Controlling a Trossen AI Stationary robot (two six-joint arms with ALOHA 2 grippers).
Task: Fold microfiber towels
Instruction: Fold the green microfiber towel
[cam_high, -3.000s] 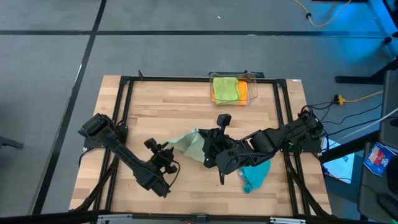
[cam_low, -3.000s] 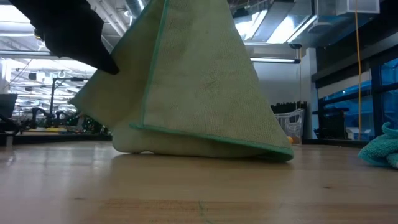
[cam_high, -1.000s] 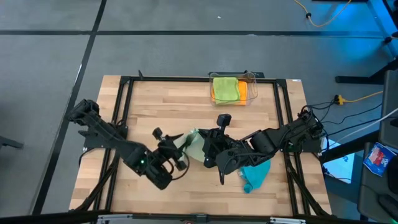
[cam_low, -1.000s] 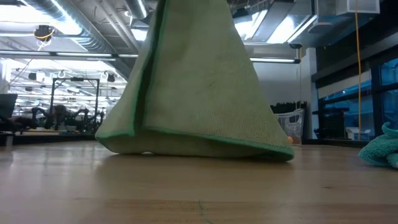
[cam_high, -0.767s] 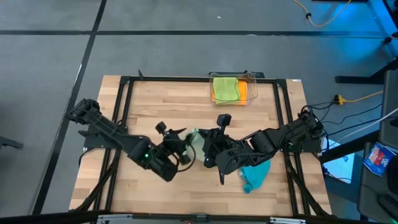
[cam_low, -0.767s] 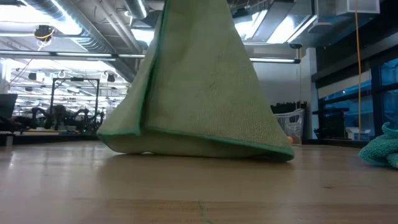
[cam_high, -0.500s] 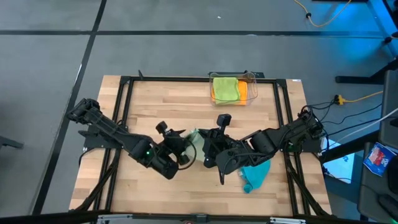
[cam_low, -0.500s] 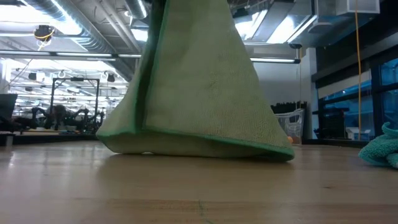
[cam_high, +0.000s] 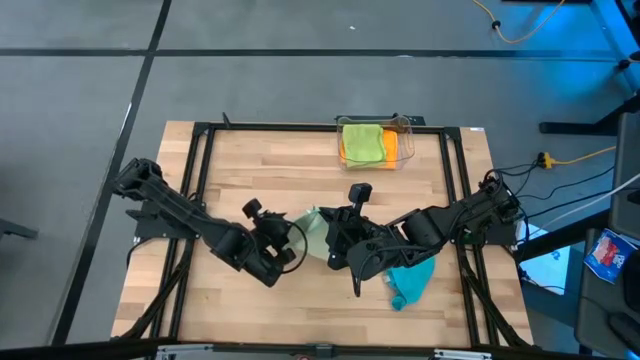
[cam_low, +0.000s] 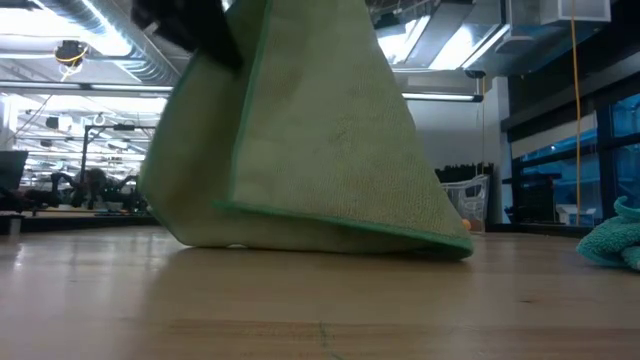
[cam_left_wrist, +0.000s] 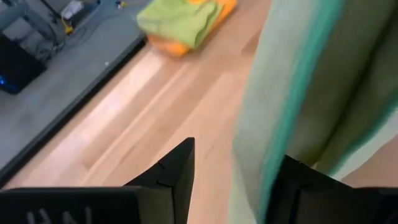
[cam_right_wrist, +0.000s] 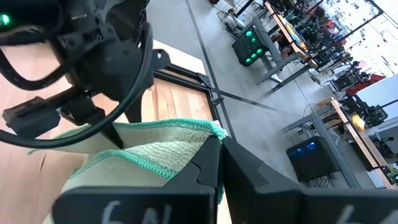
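The pale sage towel (cam_high: 314, 232) hangs like a tent in mid-table, its lower fold (cam_low: 320, 235) resting on the wood. My right gripper (cam_high: 333, 243) is shut on its top. My left gripper (cam_high: 293, 237) is open at the towel's left side, its fingers standing on either side of the teal-hemmed hanging edge (cam_left_wrist: 283, 118); in the low view it shows dark at the towel's upper left (cam_low: 190, 25). A teal towel (cam_high: 410, 282) lies crumpled at the near right. Lime green (cam_high: 362, 142) and orange (cam_high: 392, 148) towels lie folded in the bin. My right gripper pinches the sage towel's upper hemmed corner (cam_right_wrist: 213, 130) between its two fingers, which come from the table's right side, slanting down. The towel hangs below the hold with its lower fold on the table. My left gripper: I cannot tell whether its fingers (cam_left_wrist: 180, 171) touch the hanging edge.
A clear plastic bin (cam_high: 405, 125) stands at the far edge, right of centre. A black frame (cam_high: 200, 130) runs around the tabletop. Bare wood lies at the near left and the far left.
My left gripper has risen beside the sage towel, now higher in the low view at the upper left. The towel's left hanging flap has swung in from the table's left, while its top and lower fold stay put.
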